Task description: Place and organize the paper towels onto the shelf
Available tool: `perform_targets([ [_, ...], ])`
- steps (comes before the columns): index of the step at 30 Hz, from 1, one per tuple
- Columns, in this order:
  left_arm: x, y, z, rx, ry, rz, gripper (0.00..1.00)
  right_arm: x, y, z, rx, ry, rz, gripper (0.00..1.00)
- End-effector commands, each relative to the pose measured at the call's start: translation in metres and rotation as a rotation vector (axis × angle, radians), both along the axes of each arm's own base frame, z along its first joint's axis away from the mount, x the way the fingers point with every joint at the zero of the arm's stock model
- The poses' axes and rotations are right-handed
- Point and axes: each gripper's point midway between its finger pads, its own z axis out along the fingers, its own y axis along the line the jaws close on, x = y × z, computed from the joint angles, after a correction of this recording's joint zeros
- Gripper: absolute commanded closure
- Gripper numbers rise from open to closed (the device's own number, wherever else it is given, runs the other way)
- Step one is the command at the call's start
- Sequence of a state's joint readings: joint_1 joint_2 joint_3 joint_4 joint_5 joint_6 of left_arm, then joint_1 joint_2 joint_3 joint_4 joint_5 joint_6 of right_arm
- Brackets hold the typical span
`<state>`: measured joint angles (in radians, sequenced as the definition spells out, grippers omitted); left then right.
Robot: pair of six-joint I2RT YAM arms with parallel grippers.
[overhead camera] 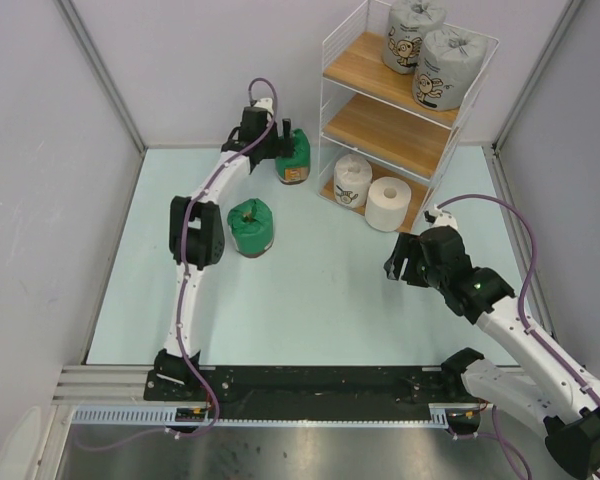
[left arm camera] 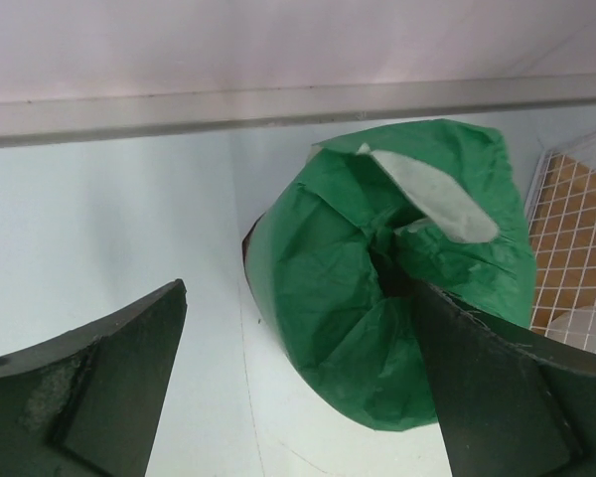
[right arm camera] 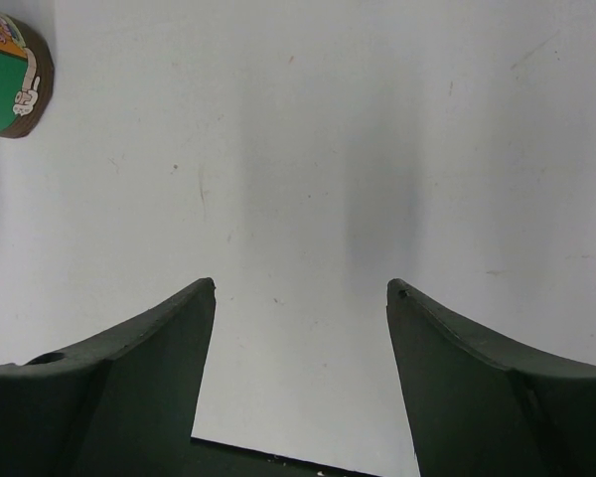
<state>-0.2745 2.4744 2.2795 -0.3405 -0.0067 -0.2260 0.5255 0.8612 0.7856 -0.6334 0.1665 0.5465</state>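
Note:
The shelf [overhead camera: 385,125] stands at the back right. Two grey cartoon-print rolls [overhead camera: 417,30] [overhead camera: 445,65] stand on its top board. A white-wrapped roll [overhead camera: 353,180] and a bare white roll [overhead camera: 388,203] sit on its bottom board. One green roll [overhead camera: 293,158] sits on the table left of the shelf. My left gripper [overhead camera: 280,150] is open around it. In the left wrist view the roll [left arm camera: 377,288] fills the right of the gap [left arm camera: 298,288], against the right finger [left arm camera: 497,388]. A second green roll [overhead camera: 250,226] stands nearer. My right gripper [overhead camera: 398,262] is open and empty [right arm camera: 300,285].
Grey walls enclose the pale table on three sides; the back wall is close behind the far green roll. The shelf's wire side [left arm camera: 576,229] shows at the right of the left wrist view. An edge of a green roll [right arm camera: 5,79] shows at the top left of the right wrist view.

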Motion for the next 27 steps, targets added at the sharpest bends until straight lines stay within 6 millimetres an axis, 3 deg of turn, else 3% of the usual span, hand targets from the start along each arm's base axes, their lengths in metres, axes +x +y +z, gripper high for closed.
perform_targets([
  [1, 0.002, 0.008, -0.01, 0.022, 0.003, -0.001, 0.0, 0.006, 0.004, 0.013, 0.034, -0.025, -0.01, 0.25],
  [6, 0.0, 0.003, -0.026, 0.011, 0.033, -0.025, 0.02, 0.006, 0.003, 0.012, 0.033, -0.022, -0.016, 0.26],
  [13, -0.006, -0.012, -0.034, -0.047, 0.063, -0.098, 0.35, 0.004, 0.0, 0.011, 0.033, -0.015, -0.035, 0.25],
  [16, -0.01, -0.017, -0.028, -0.064, 0.067, -0.121, 0.44, 0.003, -0.001, 0.011, 0.036, -0.013, -0.041, 0.25],
  [18, -0.014, -0.02, -0.023, -0.078, 0.067, -0.138, 0.45, 0.002, -0.001, 0.013, 0.038, -0.017, -0.041, 0.25],
  [19, -0.015, -0.02, -0.017, -0.082, 0.061, -0.139, 0.44, 0.002, -0.002, 0.013, 0.038, -0.018, -0.042, 0.25],
  [22, -0.017, -0.018, 0.025, -0.102, -0.002, -0.142, 0.46, 0.003, -0.002, 0.016, 0.041, -0.034, -0.041, 0.26],
  [23, -0.018, -0.013, 0.05, -0.109, -0.039, -0.13, 0.46, 0.003, -0.001, 0.017, 0.045, -0.038, -0.04, 0.25],
  [25, -0.021, -0.009, 0.076, -0.119, -0.074, -0.12, 0.47, 0.003, 0.001, 0.02, 0.056, -0.043, -0.032, 0.25],
  [26, -0.025, -0.004, 0.104, -0.131, -0.113, -0.109, 0.47, 0.003, 0.001, 0.021, 0.063, -0.046, -0.033, 0.26],
  [27, -0.028, -0.001, 0.116, -0.134, -0.127, -0.102, 0.47, 0.003, 0.001, 0.021, 0.065, -0.047, -0.034, 0.25],
])
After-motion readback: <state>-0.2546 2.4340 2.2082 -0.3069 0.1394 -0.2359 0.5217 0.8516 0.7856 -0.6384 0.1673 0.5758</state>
